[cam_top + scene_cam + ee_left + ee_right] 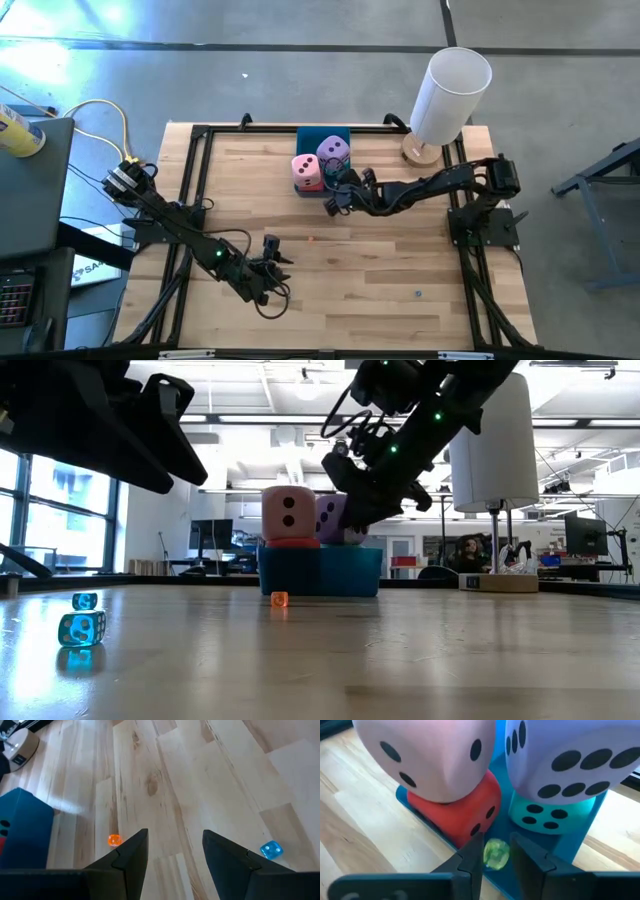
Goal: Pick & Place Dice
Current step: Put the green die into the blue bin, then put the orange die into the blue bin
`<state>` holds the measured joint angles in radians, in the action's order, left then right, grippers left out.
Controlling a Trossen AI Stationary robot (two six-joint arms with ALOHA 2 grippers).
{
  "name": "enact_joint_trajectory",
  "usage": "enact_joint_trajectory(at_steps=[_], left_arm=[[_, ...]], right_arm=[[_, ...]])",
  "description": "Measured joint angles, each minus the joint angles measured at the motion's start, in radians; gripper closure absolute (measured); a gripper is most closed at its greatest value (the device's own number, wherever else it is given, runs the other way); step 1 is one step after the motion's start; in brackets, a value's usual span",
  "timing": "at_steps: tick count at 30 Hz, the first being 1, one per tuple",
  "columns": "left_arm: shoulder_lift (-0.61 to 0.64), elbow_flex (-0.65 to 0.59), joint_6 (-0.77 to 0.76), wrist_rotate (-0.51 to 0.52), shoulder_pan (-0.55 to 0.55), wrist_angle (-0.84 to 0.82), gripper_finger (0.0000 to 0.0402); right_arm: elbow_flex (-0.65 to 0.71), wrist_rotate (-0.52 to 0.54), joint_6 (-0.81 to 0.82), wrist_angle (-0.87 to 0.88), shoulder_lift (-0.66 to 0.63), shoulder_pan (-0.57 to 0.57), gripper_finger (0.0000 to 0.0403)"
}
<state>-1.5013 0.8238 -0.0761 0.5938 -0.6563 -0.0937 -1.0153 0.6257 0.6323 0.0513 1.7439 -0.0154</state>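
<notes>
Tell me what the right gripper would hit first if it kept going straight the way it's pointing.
Probably the red die in the blue tray, just beyond the small green die between the right gripper fingers; depth is uncertain.

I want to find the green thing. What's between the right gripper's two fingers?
A small green die sits between the right gripper's fingers, right at the blue tray's edge, below the red die and teal die. The right wrist view shows it.

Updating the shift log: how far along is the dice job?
Done: pink die on red die and purple die on teal die sit in the blue tray. In hand: the right hand grips a small green die at the tray's edge. Remaining: a small orange die and three small blue dice lie on the table; the left hand waits open.
</notes>
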Motion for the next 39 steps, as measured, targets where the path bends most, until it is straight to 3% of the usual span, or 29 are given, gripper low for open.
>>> enact_joint_trajectory(at_steps=[11,22,29,39], left_arm=[[0.000,0.000,-0.020,0.003,0.000,0.000,0.0222],[0.000,0.000,-0.054,0.003,0.000,-0.001,0.0222],[0.000,0.000,-0.093,0.002,0.000,-0.004,0.0222],[0.000,0.000,-0.166,0.002,0.000,-0.004,0.0222]], right_arm=[[0.000,0.004,-0.015,0.016,0.000,-0.005,0.0240],[0.000,0.003,-0.200,-0.184,-0.014,0.067,0.0139],[-0.001,-0.078,-0.387,-0.253,-0.078,0.161,0.0128],[-0.001,-0.193,-0.398,-0.239,-0.106,0.308,0.0137]])
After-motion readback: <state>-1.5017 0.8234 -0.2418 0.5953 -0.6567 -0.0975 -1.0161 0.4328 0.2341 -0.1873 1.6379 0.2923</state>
